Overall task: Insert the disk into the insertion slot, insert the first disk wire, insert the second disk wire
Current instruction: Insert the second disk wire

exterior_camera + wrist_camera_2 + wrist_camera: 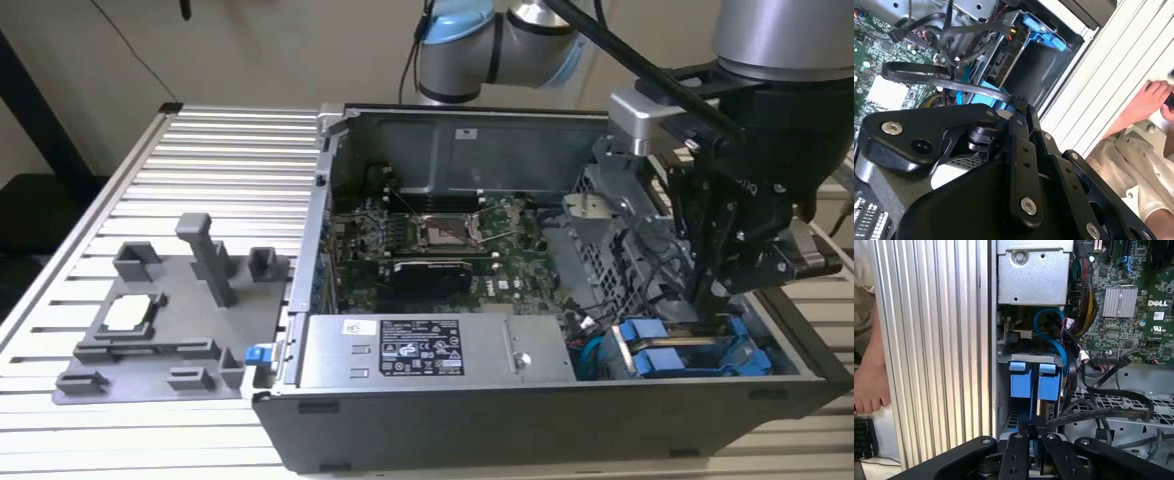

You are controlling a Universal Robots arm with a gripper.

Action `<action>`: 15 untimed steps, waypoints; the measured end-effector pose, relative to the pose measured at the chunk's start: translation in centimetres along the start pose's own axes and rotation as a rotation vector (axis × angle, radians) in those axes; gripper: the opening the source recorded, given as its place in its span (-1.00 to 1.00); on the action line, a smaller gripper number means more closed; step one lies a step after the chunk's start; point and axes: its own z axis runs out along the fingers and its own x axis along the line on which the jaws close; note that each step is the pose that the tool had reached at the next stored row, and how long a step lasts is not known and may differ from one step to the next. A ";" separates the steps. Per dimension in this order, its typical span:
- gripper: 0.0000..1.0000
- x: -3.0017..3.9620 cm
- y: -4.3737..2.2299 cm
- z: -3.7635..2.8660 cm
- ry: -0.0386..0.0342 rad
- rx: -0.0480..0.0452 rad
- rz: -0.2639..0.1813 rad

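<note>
In the exterior view my gripper [725, 292] reaches down into the drive bay at the right end of the open computer case [534, 420]. The disk's blue carrier frame [750, 358] sits in the slot right below it. In both wrist views the fingertips [1029, 432] stand close together. A flat black disk wire [944, 80] runs across the bay and ends between the fingers [1021, 112], so the gripper looks shut on its plug. Blue carrier plastic [988, 91] shows just beyond the tips. A second blue-fronted carrier [1033, 382] sits beside it.
Loose black cables [1114, 412] and a blue cable [1054, 342] cross the bay next to the motherboard [427, 235]. The power supply [414, 350] lies along the case front. A grey fixture [160, 320] rests on the slatted table. A person's hand [869, 385] is beyond the case wall.
</note>
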 end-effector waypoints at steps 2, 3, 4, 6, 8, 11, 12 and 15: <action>-0.68 0.00 -0.01 0.00 0.0003 0.0000 0.000; -0.68 0.00 -0.01 0.00 0.0004 0.0000 0.000; -0.68 0.00 -0.01 0.00 0.0004 0.0000 0.000; -0.68 0.00 -0.01 -0.01 -0.0031 -0.0001 0.001; -0.68 0.00 -0.01 0.01 -0.0169 -0.0001 0.005; -0.68 0.00 -0.01 0.00 -0.0563 -0.0005 0.019; -0.68 0.00 -0.01 0.00 -0.0708 -0.0007 0.024; -0.68 0.00 -0.01 0.00 -0.1119 -0.0015 0.042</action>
